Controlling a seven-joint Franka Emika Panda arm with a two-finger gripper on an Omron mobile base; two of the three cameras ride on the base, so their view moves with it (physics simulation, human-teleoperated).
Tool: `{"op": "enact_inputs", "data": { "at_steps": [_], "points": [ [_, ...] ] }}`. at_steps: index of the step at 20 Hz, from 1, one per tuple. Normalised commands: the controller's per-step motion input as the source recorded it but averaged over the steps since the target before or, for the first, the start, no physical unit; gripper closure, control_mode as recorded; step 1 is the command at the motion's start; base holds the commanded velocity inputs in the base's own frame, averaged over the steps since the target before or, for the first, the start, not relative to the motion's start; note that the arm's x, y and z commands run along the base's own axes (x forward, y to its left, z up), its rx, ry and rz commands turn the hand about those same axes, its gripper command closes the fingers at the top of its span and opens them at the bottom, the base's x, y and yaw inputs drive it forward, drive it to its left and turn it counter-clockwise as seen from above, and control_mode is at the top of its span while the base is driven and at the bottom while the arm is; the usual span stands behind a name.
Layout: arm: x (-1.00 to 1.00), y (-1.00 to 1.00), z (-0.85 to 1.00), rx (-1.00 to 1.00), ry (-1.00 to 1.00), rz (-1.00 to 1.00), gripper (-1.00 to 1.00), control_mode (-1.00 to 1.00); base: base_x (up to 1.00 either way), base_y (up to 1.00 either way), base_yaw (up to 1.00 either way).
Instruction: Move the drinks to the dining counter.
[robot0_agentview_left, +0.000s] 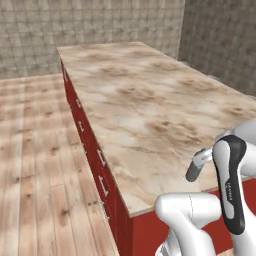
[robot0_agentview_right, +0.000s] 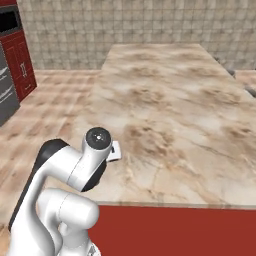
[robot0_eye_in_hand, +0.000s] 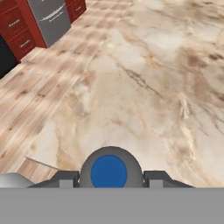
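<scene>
- Judged as the carry-and-place step: gripper (robot0_eye_in_hand: 109, 178) half closed, its 2 fingertips (robot0_eye_in_hand: 65, 178) pressed to either side of a round grey body with a blue cap, taken for the water bottle (robot0_eye_in_hand: 109, 173), seen end-on from above.
- Seen in the left base view as a grey tilted cylinder (robot0_agentview_left: 197, 165) beside the dark forearm, over the near corner of the dining counter (robot0_agentview_left: 150, 100).
- Hung just inside the slab's near left corner in the hand view, with wooden floor (robot0_eye_in_hand: 48, 96) close on the left.
- Saw 0 other drinks on the slab, so likely the 1st delivery, with the 2 wine bottles left to fetch.
- Next move, as a judgement: carry further in over the stone, bring the bottle upright, lower until the base meets the surface, then open and lift straight away.
- Edges: long left edge above the red base (robot0_agentview_left: 95, 165) and the near edge (robot0_agentview_right: 175, 204) both close; setting down here risked a tip off the corner.
- Room: broad bare stone ahead and to the right, nothing in the way as far as the tiled wall (robot0_agentview_left: 75, 25).
</scene>
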Motion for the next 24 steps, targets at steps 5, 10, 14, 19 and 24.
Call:
{"op": "enact_inputs", "data": {
  "at_steps": [5, 10, 14, 19, 24],
  "points": [
    [0.00, 0.00, 0.00, 0.00, 0.00, 0.00, 1.00, 1.00, 0.53, 0.00, 0.38],
    [0.00, 0.00, 0.00, 0.00, 0.00, 0.00, 1.00, 1.00, 0.46, 0.00, 0.39],
    [0.00, 0.00, 0.00, 0.00, 0.00, 0.00, 1.00, 1.00, 0.32, 0.00, 0.27],
    [0.00, 0.00, 0.00, 0.00, 0.00, 0.00, 1.00, 1.00, 0.14, 0.00, 0.15],
    [0.01, 0.00, -0.01, 0.00, 0.00, 0.07, 1.00, -1.00, 0.00, 0.00, 0.04]
  ]
}}
